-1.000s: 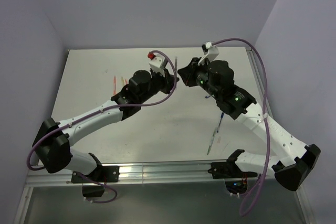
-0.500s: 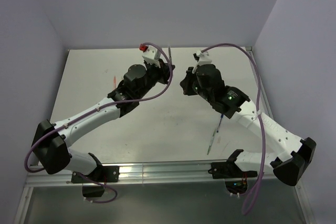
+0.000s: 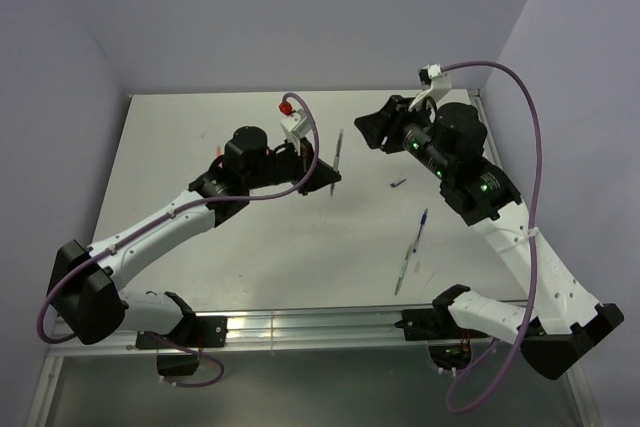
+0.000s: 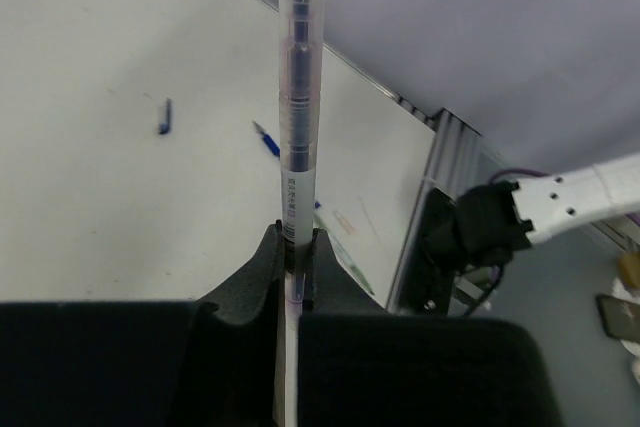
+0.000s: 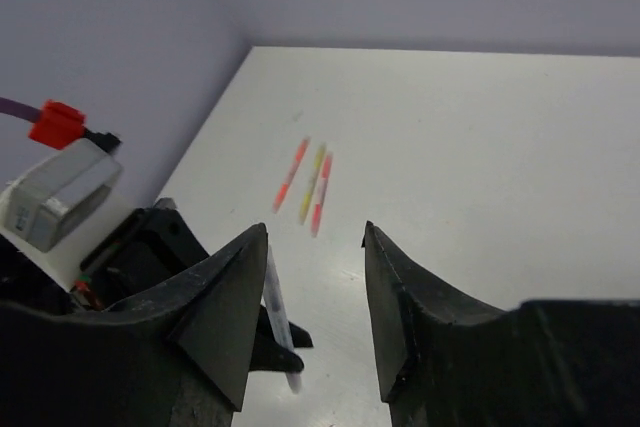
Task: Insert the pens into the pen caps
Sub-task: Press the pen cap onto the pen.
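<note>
**Pen held upright in the left tool, right tool open beside it**

Pen [image 4: 298, 97], clear-barrelled, is clamped upright between the narrow jaws of the left tool [image 4: 297, 247], above the middle of the table [image 3: 300, 257]. The right tool [image 3: 368, 129] stands just beside the pen's upper end, with its jaws spread wide and nothing between them.

In the left wrist view a pale sleeve is seen over a dark tip at the upper end. A cap is therefore judged to be seated there, though this cannot be told for certain. The capping of this pen is judged to be at its end or just past it.

A dark blue cap [image 3: 398, 184] lies on the table near a blue pen [image 3: 423, 219]. A green-clear pen [image 3: 404, 269] lies closer to the arm bases. Three bright pens [image 5: 312, 169] lie side by side near the table's left wall.

Next, the seating of the cap is to be checked and the held pen laid on a bare spot. Another pen is then to be pinched from flat on the table, which calls for a low, careful approach. Close alignment with the small cap is also needed.
</note>
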You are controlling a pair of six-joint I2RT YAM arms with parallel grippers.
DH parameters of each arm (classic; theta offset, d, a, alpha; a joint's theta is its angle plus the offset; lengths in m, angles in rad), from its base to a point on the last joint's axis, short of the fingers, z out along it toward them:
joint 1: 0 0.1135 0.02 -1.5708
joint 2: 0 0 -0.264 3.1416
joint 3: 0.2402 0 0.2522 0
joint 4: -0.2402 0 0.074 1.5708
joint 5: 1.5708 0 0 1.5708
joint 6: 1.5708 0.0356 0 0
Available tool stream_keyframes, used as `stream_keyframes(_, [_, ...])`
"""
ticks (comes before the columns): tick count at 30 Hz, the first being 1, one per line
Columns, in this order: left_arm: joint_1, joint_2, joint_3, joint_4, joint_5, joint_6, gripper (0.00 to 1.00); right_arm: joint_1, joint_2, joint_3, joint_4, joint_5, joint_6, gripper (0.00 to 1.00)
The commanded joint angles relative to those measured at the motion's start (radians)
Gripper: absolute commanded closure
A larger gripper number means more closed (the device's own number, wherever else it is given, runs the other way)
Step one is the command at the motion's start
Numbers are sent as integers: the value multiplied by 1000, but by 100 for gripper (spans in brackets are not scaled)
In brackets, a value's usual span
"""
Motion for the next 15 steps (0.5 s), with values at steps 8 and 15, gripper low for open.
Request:
stream_keyframes(8, [5, -7, 15, 52, 220, -47, 100, -24, 31, 25, 112, -280, 2, 49])
stream_keyframes(15, [5, 5, 19, 67, 217, -55, 100, -18, 59, 22, 100, -297, -3, 50])
